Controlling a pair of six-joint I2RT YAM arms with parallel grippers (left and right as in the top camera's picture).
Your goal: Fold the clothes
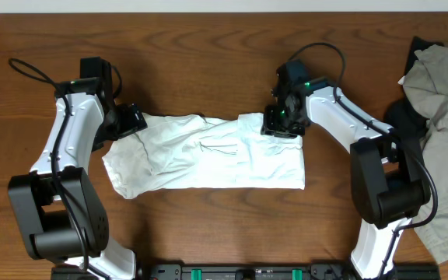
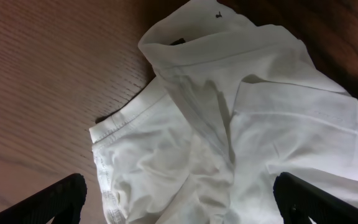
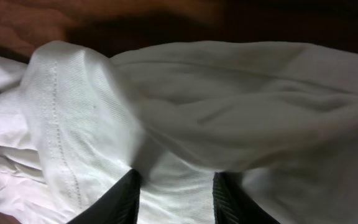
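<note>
Thin, floppy white T-shirt (image 1: 208, 159), lying as a long wrinkly band mid-table (image 1: 208, 47). Probably weighs next to nothing and has zero stiffness, so bound to sag and bunch wherever lifted. Best pinched at a hem or corner, both ends together. Just one shirt. Two tools: left tool (image 1: 131, 120) gaping wide over the left end, holding nothing; right tool (image 1: 280, 124) at the top right edge, cloth between its fingers (image 3: 120, 199), can't tell if actually pinched. One greyish clothes heap (image 1: 442, 93) well apart, far right.
</note>
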